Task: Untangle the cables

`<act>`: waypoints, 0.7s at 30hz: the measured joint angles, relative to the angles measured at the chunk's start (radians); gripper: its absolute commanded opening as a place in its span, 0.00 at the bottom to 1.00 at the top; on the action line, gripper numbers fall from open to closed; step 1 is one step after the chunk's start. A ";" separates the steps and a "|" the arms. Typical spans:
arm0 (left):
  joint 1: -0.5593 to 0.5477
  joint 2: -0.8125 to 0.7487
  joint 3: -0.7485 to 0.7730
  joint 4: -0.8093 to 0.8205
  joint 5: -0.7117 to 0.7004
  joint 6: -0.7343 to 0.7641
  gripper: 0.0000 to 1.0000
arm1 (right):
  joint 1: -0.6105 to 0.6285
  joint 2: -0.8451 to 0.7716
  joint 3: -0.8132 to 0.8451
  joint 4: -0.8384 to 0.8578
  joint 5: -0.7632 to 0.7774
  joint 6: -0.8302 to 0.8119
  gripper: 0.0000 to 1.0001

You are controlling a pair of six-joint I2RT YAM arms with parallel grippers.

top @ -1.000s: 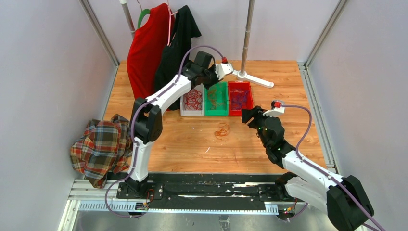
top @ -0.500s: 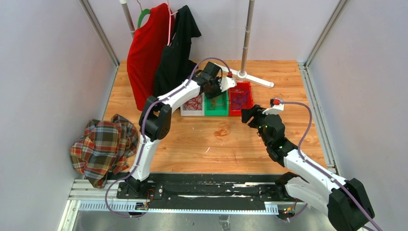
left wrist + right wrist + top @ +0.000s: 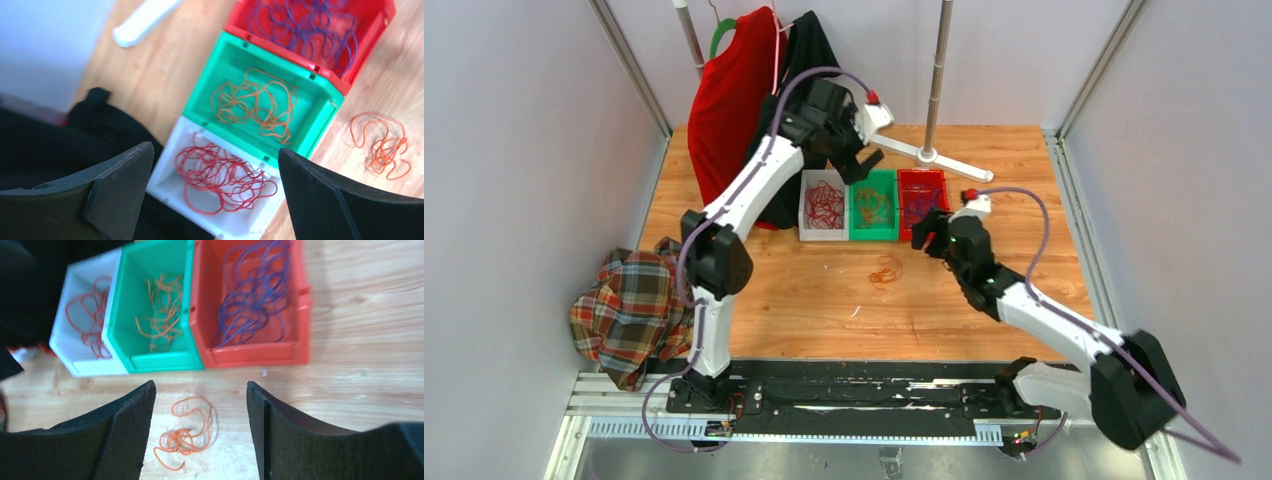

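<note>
Three bins stand in a row. The white bin holds red cables, the green bin orange cables, and the red bin purple cables. One loose orange cable lies curled on the table in front of the bins. My left gripper hangs open high above the bins, empty. My right gripper is open too, and the loose orange cable shows on the wood below and between its fingers, untouched.
A red shirt and a black shirt hang on a rack at the back left, close to my left arm. The rack's pole and foot stand behind the bins. A plaid cloth lies at the left edge.
My left gripper went from shut to open over the white and green bins, then rose and pulled back. My right gripper moved left and farther out, opening slightly.
</note>
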 measured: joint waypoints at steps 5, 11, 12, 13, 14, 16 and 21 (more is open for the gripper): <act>0.051 -0.139 0.052 -0.011 -0.036 -0.086 0.98 | 0.110 0.235 0.119 -0.066 0.019 0.016 0.70; 0.066 -0.265 0.023 -0.077 -0.128 -0.105 0.98 | 0.163 0.439 0.161 -0.101 0.021 0.065 0.65; 0.072 -0.287 -0.003 -0.084 -0.124 -0.112 0.98 | 0.163 0.470 0.163 -0.102 0.020 0.072 0.63; 0.081 -0.306 -0.029 -0.095 -0.114 -0.117 0.98 | 0.163 0.496 0.166 -0.105 0.020 0.076 0.59; 0.090 -0.324 -0.055 -0.105 -0.103 -0.122 0.98 | 0.163 0.526 0.171 -0.106 0.018 0.080 0.55; 0.107 -0.348 -0.095 -0.118 -0.085 -0.132 0.98 | 0.163 0.563 0.203 -0.095 0.016 0.083 0.42; 0.118 -0.379 -0.179 -0.134 -0.036 -0.141 0.98 | 0.163 0.606 0.240 -0.089 -0.010 0.082 0.01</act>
